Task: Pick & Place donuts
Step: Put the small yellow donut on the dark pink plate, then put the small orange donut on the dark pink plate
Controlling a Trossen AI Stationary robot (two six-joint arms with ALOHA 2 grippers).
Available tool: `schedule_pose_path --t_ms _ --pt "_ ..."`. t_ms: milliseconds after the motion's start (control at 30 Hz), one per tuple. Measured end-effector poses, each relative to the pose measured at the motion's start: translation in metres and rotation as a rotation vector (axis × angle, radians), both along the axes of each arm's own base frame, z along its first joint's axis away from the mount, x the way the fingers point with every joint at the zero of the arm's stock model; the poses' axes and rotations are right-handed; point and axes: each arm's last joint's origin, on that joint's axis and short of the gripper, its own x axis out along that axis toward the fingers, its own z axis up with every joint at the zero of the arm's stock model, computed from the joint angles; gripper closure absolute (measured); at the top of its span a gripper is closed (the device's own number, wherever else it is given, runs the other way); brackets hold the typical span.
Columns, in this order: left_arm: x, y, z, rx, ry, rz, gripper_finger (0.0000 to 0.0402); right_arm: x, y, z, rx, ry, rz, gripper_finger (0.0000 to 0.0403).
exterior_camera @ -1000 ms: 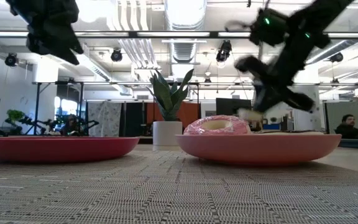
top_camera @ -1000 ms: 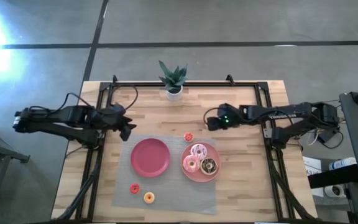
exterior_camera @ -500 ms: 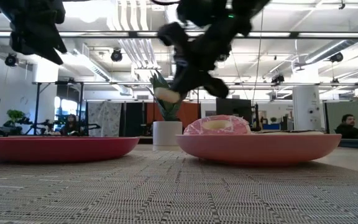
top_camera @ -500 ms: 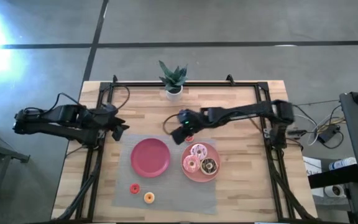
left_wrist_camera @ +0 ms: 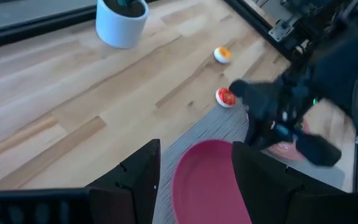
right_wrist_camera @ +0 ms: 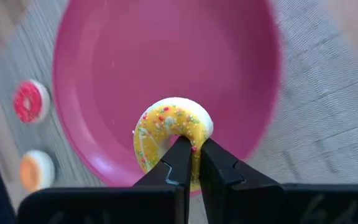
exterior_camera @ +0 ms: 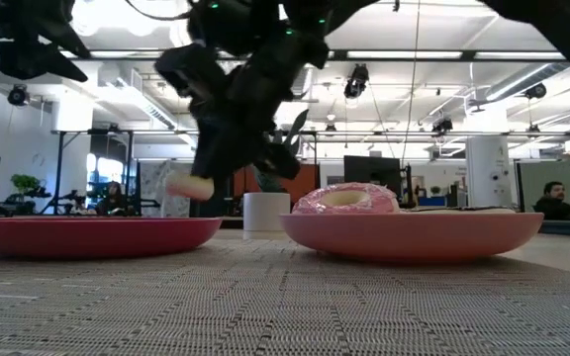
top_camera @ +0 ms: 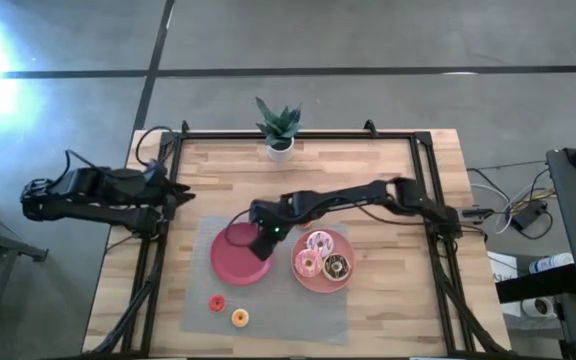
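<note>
My right gripper [right_wrist_camera: 194, 146] is shut on a tiny yellow sprinkled donut [right_wrist_camera: 169, 134] and hangs over the red plate [top_camera: 230, 258]; the low view shows that donut [exterior_camera: 188, 185] a little above the plate [exterior_camera: 92, 235]. Three larger donuts lie on the pink plate [top_camera: 320, 282]; the pink one [exterior_camera: 344, 198] shows over its rim. A tiny red donut [top_camera: 216, 302] and an orange one [top_camera: 239, 318] rest on the grey mat. My left gripper [top_camera: 178, 188] is open and holds nothing, back near the table's left edge. My right gripper pinches the yellow donut's ring [right_wrist_camera: 188, 149] between its two fingertips, on the part of the ring nearest the wrist. The fingers slant down from the table's far right. The donut hangs lifted clear above the red plate.
A potted plant [top_camera: 279, 128] stands at the far edge. A black metal frame [top_camera: 158, 240] runs along the table's sides. In the left wrist view two more tiny donuts [left_wrist_camera: 226, 97] [left_wrist_camera: 222, 55] lie on the wood beyond the grey mat [top_camera: 308, 310].
My right gripper has swept from the far right of the pink plate toward the table's left and near edge, rolling its wrist, and now hangs over the red plate, carrying the yellow donut all the way. My left gripper has drawn back toward the left edge, still open.
</note>
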Motion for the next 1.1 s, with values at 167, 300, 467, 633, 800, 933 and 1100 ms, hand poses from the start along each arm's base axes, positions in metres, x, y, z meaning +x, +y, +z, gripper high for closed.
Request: schedule_pose_path --t_ms 167,300,467,633,800,933,1100 --pt "-0.002 0.000 -0.001 0.024 0.028 -0.014 0.0229 0.014 0.018 -0.011 -0.017 0.047 0.063 0.0390" --pt "-0.003 0.000 -0.002 0.048 0.048 -0.036 0.0229 0.020 0.028 -0.012 -0.023 0.066 0.055 0.0387" --pt "-0.005 0.000 -0.004 0.061 0.081 -0.053 0.0229 0.019 0.027 -0.012 -0.033 0.124 0.020 0.0335" --pt "-0.007 0.000 -0.005 0.075 0.101 -0.065 0.0229 0.018 0.027 -0.009 -0.036 0.125 0.023 0.0264" --pt "-0.007 0.000 -0.006 0.084 0.108 -0.074 0.0229 0.016 0.030 0.011 -0.128 0.065 0.099 0.0217" --pt "-0.007 0.000 -0.006 0.088 0.113 -0.098 0.0229 0.001 0.026 0.032 -0.301 0.146 0.023 0.0205" --pt "-0.007 0.000 -0.007 0.085 0.116 -0.105 0.0229 -0.028 -0.009 0.025 -0.323 0.428 -0.090 0.0208"
